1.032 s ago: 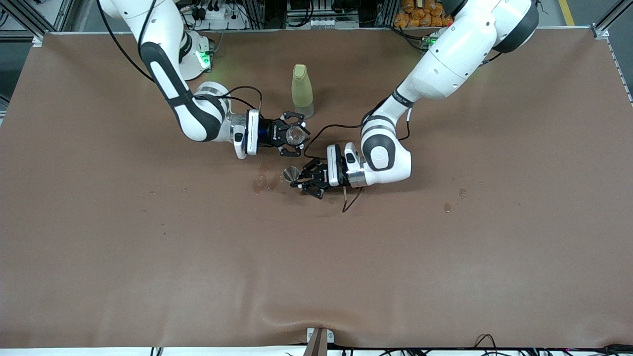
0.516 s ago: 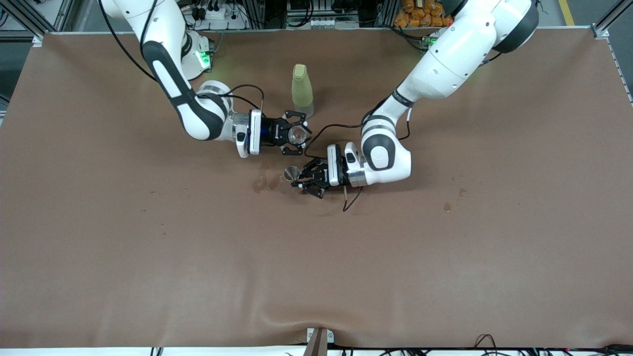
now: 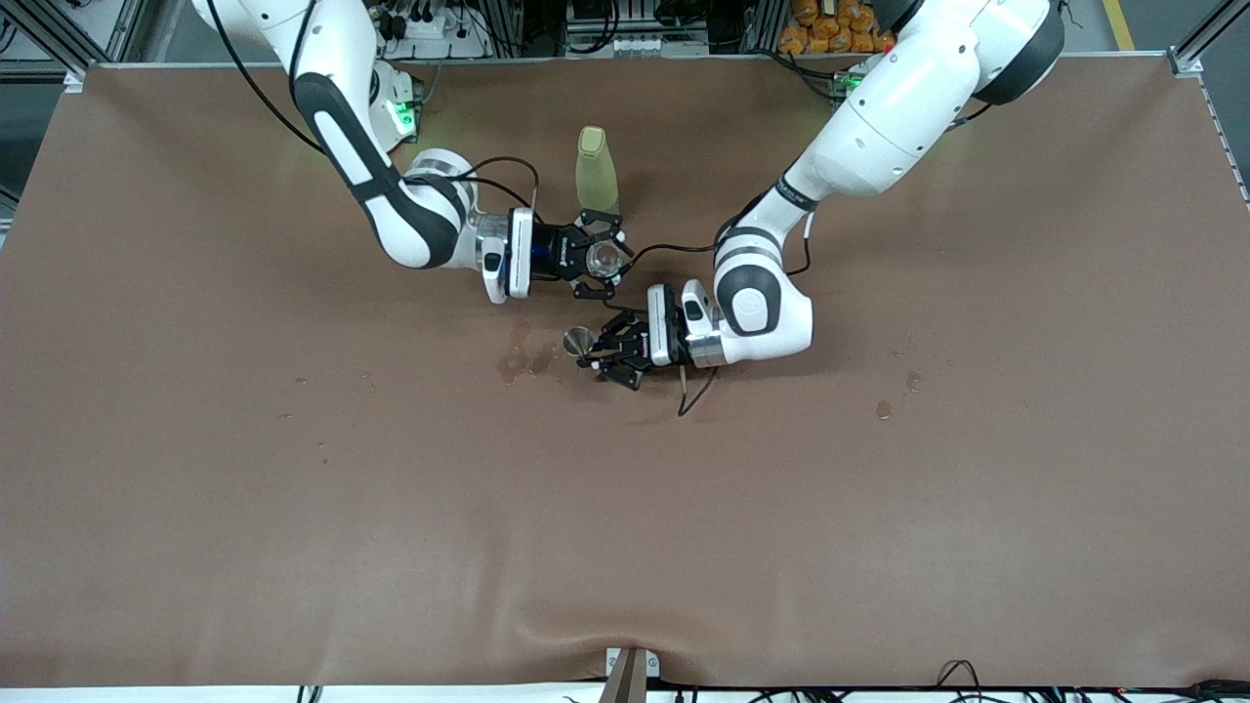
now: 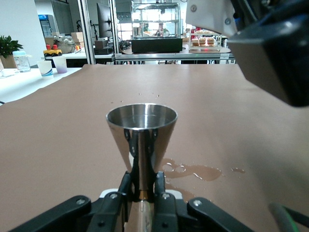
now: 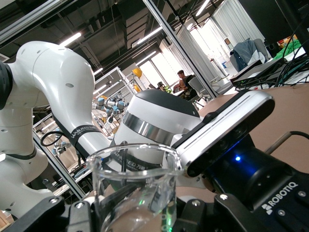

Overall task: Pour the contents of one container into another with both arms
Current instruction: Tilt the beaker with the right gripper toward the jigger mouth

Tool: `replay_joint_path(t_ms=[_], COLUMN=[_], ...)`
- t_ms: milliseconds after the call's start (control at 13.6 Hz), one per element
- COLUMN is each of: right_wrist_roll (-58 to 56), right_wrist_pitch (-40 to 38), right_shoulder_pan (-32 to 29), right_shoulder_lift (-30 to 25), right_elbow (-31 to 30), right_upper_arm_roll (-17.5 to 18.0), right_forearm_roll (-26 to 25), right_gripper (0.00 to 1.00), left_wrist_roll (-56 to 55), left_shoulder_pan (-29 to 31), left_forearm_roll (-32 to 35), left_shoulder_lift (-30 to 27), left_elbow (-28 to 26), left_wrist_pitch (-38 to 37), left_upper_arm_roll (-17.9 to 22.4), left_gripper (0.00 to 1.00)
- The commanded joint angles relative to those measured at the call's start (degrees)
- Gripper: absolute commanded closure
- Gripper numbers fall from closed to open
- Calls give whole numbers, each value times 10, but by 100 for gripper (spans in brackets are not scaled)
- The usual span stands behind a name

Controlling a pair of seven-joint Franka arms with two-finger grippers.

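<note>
Steel jigger [image 3: 576, 342] and clear glass beaker [image 3: 606, 258] sit close together in the front view, near the middle of the brown tabletop [image 3: 293, 508]. The right tool [image 3: 598, 260] is closed around the beaker and holds it tilted over the tabletop, just in front of a yellow-green bottle [image 3: 596, 181] that stands farther from the front camera. The left tool [image 3: 604, 358] is clamped on the jigger's narrow waist, with the cup's open mouth facing up. The beaker lies toward the robot bases from the jigger, and slightly toward the left arm's end. A wet patch [image 3: 518, 361] darkens the cloth beside the jigger.

From the left wrist view, the jigger [image 4: 141, 140] stands upright between the closed fingers [image 4: 126, 193], its bowl showing no obvious liquid; spilled drops [image 4: 193, 171] lie on the cloth past it.

From the right wrist view, the beaker [image 5: 135, 188] fills the foreground, gripped by the tool below; the left arm's wrist looms just past it.

Judging by this, pouring depends on bringing one rim over the other's mouth, the two vessels being near but not yet aligned; which vessel is the source cannot be told.
</note>
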Motion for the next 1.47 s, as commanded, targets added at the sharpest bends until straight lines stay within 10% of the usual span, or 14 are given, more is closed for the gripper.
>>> replay_joint_path(t_ms=[0, 1401], right_wrist_roll=[14, 128], right_wrist_pitch=[11, 12], right_shoulder_pan=[4, 3], right_shoulder_lift=[-13, -13], right_elbow=[0, 4], right_upper_arm_roll=[0, 0], right_forearm_roll=[15, 15], right_gripper=[100, 100], left_wrist_roll=[31, 47], left_shoulder_pan=[14, 49], left_forearm_roll=[-21, -21], left_shoulder_lift=[-20, -62], left_elbow=[-29, -87], left_wrist_pitch=[3, -3], left_upper_arm_roll=[-7, -42], left_gripper=[100, 100])
